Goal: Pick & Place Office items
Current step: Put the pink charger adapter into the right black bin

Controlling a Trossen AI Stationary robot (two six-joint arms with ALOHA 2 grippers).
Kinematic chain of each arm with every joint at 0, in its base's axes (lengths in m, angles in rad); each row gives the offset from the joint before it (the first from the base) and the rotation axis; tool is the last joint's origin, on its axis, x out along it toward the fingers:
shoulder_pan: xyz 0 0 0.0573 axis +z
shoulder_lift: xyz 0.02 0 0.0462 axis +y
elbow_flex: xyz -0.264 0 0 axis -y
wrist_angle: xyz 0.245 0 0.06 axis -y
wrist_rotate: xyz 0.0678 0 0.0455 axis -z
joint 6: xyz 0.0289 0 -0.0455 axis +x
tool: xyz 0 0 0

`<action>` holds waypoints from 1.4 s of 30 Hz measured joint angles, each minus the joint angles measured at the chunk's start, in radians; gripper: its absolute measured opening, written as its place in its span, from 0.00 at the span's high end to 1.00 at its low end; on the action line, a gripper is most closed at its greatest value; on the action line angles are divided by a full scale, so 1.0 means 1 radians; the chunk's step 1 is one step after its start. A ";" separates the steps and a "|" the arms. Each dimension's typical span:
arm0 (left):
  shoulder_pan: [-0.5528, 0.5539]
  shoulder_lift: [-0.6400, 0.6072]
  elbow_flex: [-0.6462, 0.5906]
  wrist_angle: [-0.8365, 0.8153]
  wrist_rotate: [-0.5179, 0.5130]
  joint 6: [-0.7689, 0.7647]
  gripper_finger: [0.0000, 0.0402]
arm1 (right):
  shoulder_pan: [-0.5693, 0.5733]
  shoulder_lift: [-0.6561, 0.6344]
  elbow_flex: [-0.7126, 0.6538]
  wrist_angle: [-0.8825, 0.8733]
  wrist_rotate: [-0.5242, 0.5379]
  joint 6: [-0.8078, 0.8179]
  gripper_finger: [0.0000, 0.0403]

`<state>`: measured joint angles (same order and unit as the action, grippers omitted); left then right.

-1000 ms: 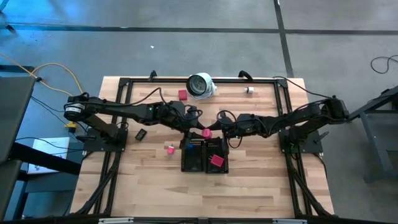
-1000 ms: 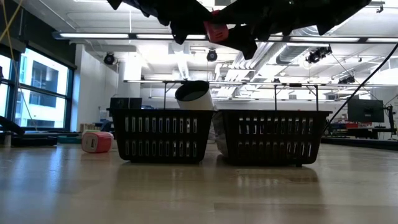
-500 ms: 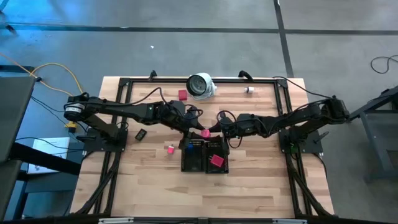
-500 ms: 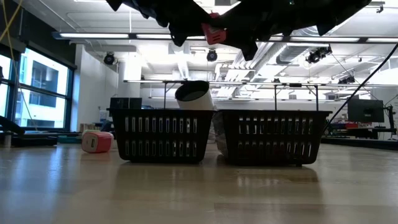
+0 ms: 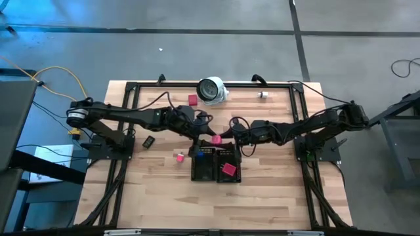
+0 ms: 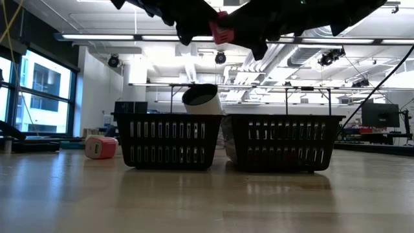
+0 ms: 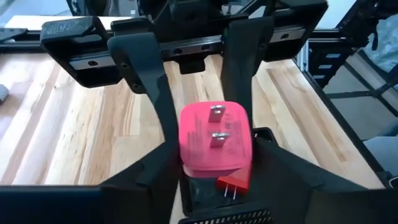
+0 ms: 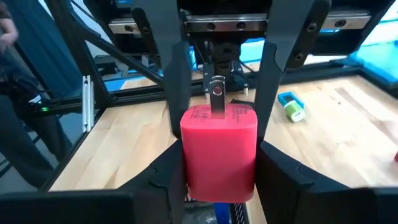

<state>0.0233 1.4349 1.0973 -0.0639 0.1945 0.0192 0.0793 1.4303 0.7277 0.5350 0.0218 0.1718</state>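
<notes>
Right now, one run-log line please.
phase: handover over black trays | left end effector: open | right end effector: shut on pink charger

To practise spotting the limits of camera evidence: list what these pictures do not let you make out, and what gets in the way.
- High view: the pink plastic plug charger is covered at the edges by the two dark arms.
- Low view: the contents of the two black mesh trays are screened by their walls.
- High view: the small white piece is too small to identify.
- Left wrist view: the red pronged piece is mostly hidden under the charger.
</notes>
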 joint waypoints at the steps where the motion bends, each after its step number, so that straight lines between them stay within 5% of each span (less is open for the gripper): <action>1: 0.001 -0.007 0.000 -0.006 -0.005 0.009 0.49 | 0.006 0.000 0.000 0.012 0.007 -0.014 0.65; 24: 0.011 -0.192 -0.038 -0.157 -0.067 0.059 0.46 | 0.072 -0.045 0.001 0.033 0.126 -0.130 0.65; 34: 0.013 -0.403 -0.345 0.061 -0.085 -0.013 0.46 | 0.133 -0.262 -0.225 0.088 0.235 -0.053 0.65; 42: -0.013 -0.515 -0.558 0.338 -0.096 -0.096 0.46 | 0.132 -0.173 -0.364 0.301 0.239 0.053 0.66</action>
<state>0.0098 0.9203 0.5394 0.2741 0.0988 -0.0773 0.2115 1.2574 0.3637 0.8360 0.2605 0.2244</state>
